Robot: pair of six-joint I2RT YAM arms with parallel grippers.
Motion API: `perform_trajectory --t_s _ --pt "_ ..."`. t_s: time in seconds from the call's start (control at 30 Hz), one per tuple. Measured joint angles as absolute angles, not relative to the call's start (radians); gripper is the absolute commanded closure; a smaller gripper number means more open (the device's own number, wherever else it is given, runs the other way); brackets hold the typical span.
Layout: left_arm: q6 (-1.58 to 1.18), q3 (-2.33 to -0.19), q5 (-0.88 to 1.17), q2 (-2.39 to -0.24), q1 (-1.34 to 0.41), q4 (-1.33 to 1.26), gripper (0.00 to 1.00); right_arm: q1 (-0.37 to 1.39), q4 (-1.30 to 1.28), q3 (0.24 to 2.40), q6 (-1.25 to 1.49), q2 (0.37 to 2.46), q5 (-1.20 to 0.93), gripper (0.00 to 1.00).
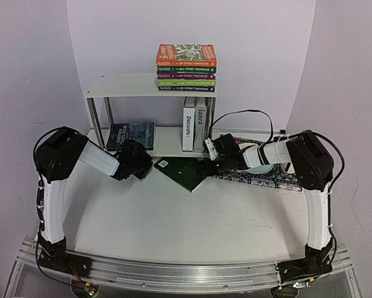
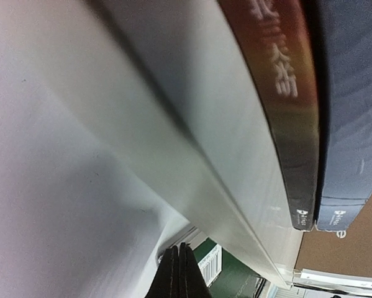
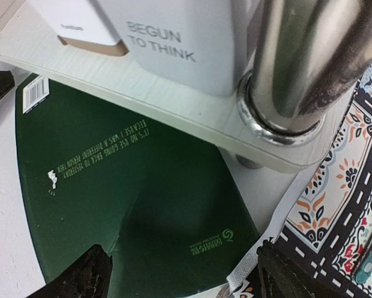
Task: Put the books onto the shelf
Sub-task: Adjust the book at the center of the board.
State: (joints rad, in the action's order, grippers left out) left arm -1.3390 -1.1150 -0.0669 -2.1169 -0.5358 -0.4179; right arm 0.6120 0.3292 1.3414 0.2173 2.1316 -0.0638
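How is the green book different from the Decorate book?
The green book lies flat on the table, in front of the shelf. The Decorate book stands upright on the shelf's lower board. The green book shows a dark green cover, while the Decorate book shows a white spine. Both are books with writing on them.

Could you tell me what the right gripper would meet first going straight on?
Probably the dark green book lying before the right gripper, though depth is unclear; the shelf's lower board lies beyond.
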Motion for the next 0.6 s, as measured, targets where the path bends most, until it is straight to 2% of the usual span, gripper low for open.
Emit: perform_trajectory --t_s 0.2,0.47,0.6 --pt "-1.344 -1.126 -0.066 -2.125 -0.537 -0.419 1.0 0.601 0.361 1.357 0.22 2.153 -0.099 0.17" --pt "-1.343 -1.133 -0.067 -2.133 -0.537 -0.424 1.0 0.592 0.408 1.357 0.254 2.165 -0.191 0.22" --pt "-1.343 -1.133 -0.067 -2.133 -0.537 -0.425 1.0 0.59 0.431 1.346 0.28 2.165 -0.236 0.18"
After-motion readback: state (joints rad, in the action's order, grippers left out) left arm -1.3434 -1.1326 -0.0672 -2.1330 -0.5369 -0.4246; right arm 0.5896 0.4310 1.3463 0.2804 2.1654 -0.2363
